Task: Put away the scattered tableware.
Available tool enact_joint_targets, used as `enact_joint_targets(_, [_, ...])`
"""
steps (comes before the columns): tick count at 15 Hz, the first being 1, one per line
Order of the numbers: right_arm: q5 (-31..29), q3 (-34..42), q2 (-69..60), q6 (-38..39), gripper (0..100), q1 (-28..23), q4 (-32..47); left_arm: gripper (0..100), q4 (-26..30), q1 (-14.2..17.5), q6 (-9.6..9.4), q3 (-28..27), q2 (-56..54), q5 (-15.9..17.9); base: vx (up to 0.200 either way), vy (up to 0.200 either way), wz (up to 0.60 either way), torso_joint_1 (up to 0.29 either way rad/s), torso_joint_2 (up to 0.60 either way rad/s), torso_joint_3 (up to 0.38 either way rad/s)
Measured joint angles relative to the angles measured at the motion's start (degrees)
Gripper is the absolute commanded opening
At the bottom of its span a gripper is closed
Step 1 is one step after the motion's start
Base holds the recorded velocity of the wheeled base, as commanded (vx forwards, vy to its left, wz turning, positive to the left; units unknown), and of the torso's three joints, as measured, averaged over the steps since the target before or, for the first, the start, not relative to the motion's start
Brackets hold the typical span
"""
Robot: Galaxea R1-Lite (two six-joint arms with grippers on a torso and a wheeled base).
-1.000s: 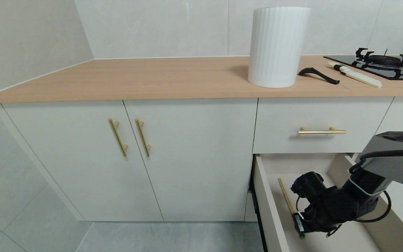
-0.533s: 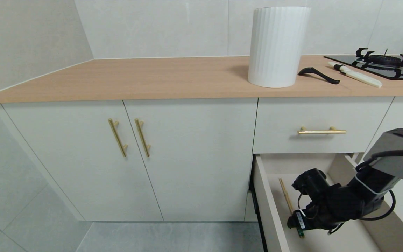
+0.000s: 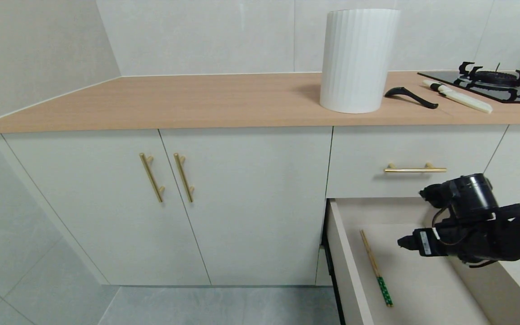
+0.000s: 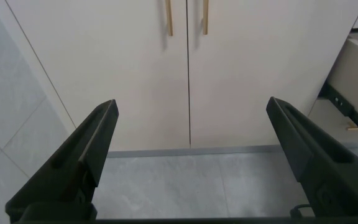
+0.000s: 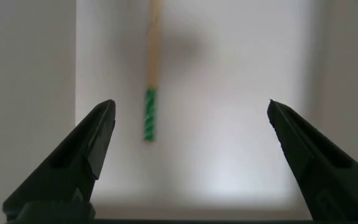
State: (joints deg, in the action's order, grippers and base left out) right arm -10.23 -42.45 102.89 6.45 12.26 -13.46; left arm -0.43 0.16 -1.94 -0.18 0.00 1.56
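Note:
A pair of wooden chopsticks with green ends [image 3: 376, 271] lies on the floor of the open drawer [image 3: 348, 275], close to its left wall. My right gripper [image 3: 404, 243] hangs above the drawer, to the right of the chopsticks, open and holding nothing. In the right wrist view the chopsticks [image 5: 150, 93] lie below and beyond the wide-spread right gripper [image 5: 189, 112]. On the counter lie a black utensil [image 3: 411, 96] and a white knife [image 3: 457, 95]. My left gripper [image 4: 191, 109] is open and empty, low in front of the cabinet doors [image 4: 188, 68].
A tall white ribbed container [image 3: 357, 61] stands on the wooden counter [image 3: 174, 99], left of the black utensil. A gas hob [image 3: 494, 79] sits at the far right. A shut drawer with a gold handle [image 3: 415, 169] is above the open one. The open drawer's side [image 4: 356, 81] juts out.
My right gripper has let go of the chopsticks and risen up and to the right out of the drawer. The chopsticks now lie alone on the drawer floor.

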Motion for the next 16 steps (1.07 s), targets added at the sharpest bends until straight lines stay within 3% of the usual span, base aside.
enact_joint_targets(5, [1.28,1.90,-11.17,-3.19,100,-1.19,0.13,100,0.16,-0.02,0.02,0.05,0.00,0.00,0.000,0.000,0.00,0.022,-0.18,-0.230])
enact_joint_targets(16, [1.63,2.24,-15.54,-3.45,100,-1.29,-0.04,100,0.02,0.00,0.00,0.00,0.00,0.00,0.000,0.000,0.00,0.125,-0.49,-0.330])
